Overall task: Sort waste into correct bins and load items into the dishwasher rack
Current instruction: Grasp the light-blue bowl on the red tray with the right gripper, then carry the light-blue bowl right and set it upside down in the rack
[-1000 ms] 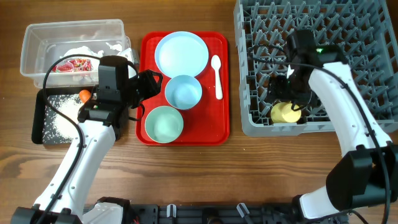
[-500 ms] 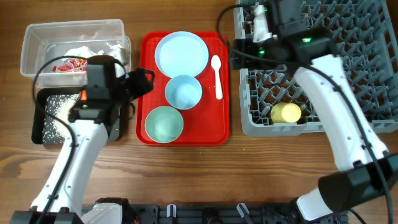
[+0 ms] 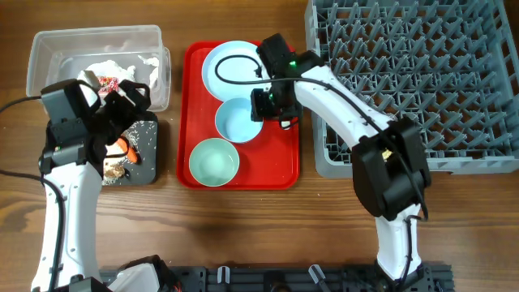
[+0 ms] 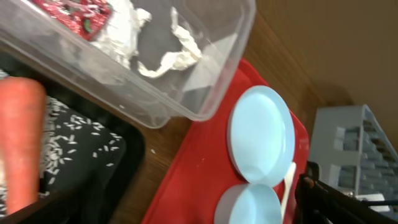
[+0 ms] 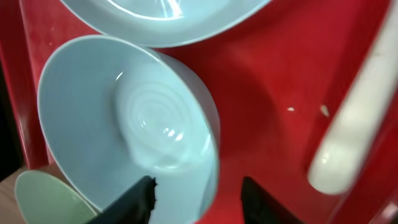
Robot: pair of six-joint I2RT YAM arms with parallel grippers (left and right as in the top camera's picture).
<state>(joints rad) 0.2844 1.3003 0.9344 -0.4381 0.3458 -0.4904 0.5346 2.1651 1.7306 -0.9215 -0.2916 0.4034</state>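
Observation:
My right gripper (image 3: 272,105) (image 5: 202,193) stands open astride the right rim of the small light blue bowl (image 3: 238,120) (image 5: 124,118) on the red tray; one finger is inside the bowl, the other outside. The white spoon (image 5: 351,127) lies just right of it. The blue plate (image 3: 235,66) and the pale green bowl (image 3: 213,161) sit on the same tray. My left gripper (image 3: 128,109) hangs open over the black tray (image 3: 147,166), where the orange carrot (image 3: 122,148) (image 4: 22,143) lies among rice grains (image 4: 74,130). The clear tub (image 3: 49,49) holds the red-and-white wrapper (image 4: 74,12) and tissue (image 4: 168,56).
The grey dishwasher rack (image 3: 422,73) fills the right side, and my right arm reaches across its left edge. The red tray (image 3: 284,170) lies between the bins and the rack. Bare wooden table runs along the front.
My right arm left the yellow cup in the rack, swung left to the red tray and narrowed its jaws around the blue bowl's rim. My left gripper opened and moved left from the red tray's edge.

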